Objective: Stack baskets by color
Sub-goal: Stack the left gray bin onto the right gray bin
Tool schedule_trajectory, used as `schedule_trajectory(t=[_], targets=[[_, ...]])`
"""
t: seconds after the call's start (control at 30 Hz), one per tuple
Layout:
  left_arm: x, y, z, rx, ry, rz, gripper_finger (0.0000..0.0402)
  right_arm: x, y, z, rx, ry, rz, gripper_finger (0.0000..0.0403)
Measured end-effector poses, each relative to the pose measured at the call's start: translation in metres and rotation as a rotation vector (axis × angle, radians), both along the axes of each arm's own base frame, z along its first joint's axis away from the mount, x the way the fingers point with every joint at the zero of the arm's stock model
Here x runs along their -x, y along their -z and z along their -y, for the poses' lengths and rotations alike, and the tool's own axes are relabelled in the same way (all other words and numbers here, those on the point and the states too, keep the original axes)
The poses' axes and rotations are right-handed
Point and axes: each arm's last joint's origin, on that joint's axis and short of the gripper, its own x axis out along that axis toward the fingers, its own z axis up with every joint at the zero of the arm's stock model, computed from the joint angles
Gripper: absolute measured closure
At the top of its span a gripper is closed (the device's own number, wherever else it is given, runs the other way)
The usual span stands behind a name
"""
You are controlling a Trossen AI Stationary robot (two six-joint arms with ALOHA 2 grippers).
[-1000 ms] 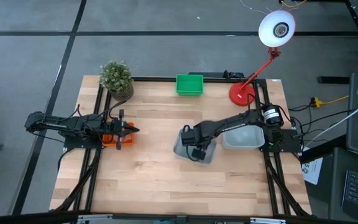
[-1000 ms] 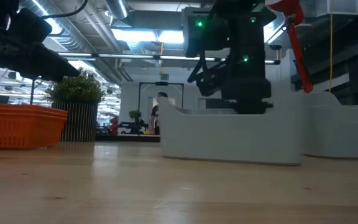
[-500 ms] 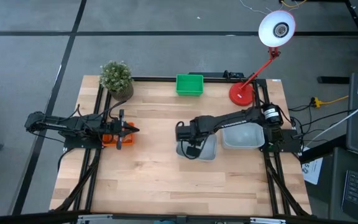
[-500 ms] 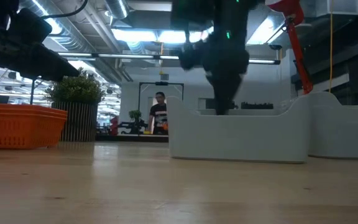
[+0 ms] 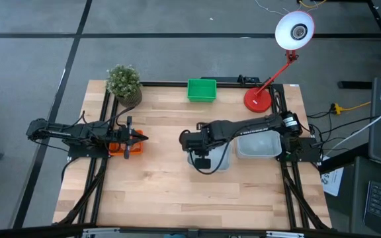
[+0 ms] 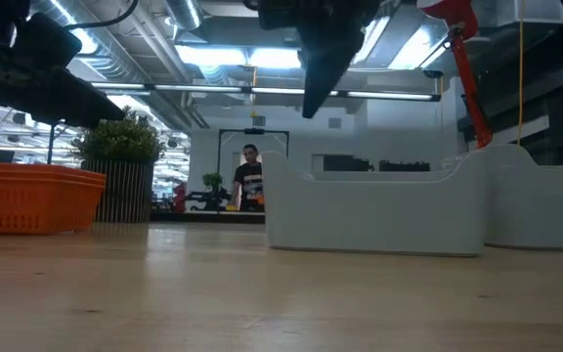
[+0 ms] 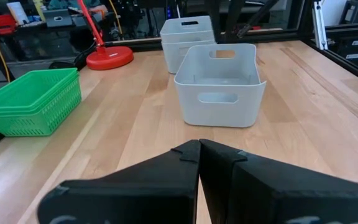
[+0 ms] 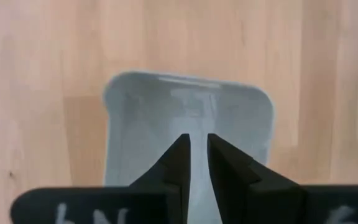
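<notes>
A pale grey basket [image 5: 218, 158] rests flat on its base near the table's middle. My right gripper [image 8: 196, 140] hangs above its left part, clear of the rim and pointing down, with nothing in the narrow gap between its fingers; the low view shows it [image 6: 311, 108] high over the basket [image 6: 374, 205]. More grey baskets [image 5: 256, 144] sit to the right. Green baskets [image 5: 202, 90] stand at the far edge. An orange basket [image 5: 116, 147] sits at the left, with my left gripper [image 7: 199, 155] shut, level and still above it.
A potted plant [image 5: 124, 82] stands at the far left corner and a red lamp base [image 5: 256, 99] at the far right, its white head [image 5: 294, 30] beyond the table. Bare wood lies along the near half [image 5: 177, 198]. A person [image 6: 250, 176] shows far off in the room.
My right gripper has risen out of the grey basket and drifted a little toward the table's left edge, rolling as it went. The basket first turned from slanted to square with the table and slid slightly right, then stayed put.
</notes>
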Motion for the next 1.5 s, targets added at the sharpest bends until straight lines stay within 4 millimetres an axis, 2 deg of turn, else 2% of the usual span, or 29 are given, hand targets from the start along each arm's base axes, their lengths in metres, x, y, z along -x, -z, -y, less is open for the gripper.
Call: schedule_trajectory(t=[0.23, 0.5, 0.73, 0.9, 1.13, 1.37, 1.43, 1.5], targets=[[0.000, 0.000, 0.000, 0.000, 0.000, 0.000, 0.0401, 0.012, 0.002, 0.017, 0.073, 0.148, -0.122, 0.0331], [0.000, 0.000, 0.000, 0.000, 0.000, 0.000, 0.0401, 0.014, 0.007, 0.039, 0.077, 0.204, -0.165, 0.0253], [0.000, 0.000, 0.000, 0.000, 0.001, 0.000, 0.0401, 0.020, 0.028, 0.048, 0.080, 0.223, -0.226, 0.0203], [0.000, 0.000, 0.000, 0.000, 0.001, -0.001, 0.0401, 0.026, 0.049, 0.049, 0.089, 0.198, -0.286, 0.0203], [0.000, 0.000, 0.000, 0.000, 0.001, -0.001, 0.0401, 0.026, 0.061, 0.053, 0.035, 0.175, -0.279, 0.0205], [0.000, 0.000, 0.000, 0.000, 0.001, -0.001, 0.0401, 0.028, 0.098, 0.057, -0.052, 0.184, -0.213, 0.0207], [0.000, 0.000, 0.000, 0.000, 0.001, 0.000, 0.0401, 0.029, 0.101, 0.057, -0.052, 0.184, -0.217, 0.0222], [0.000, 0.000, 0.000, 0.000, 0.001, -0.001, 0.0401, 0.029, 0.101, 0.057, -0.054, 0.182, -0.216, 0.0258]])
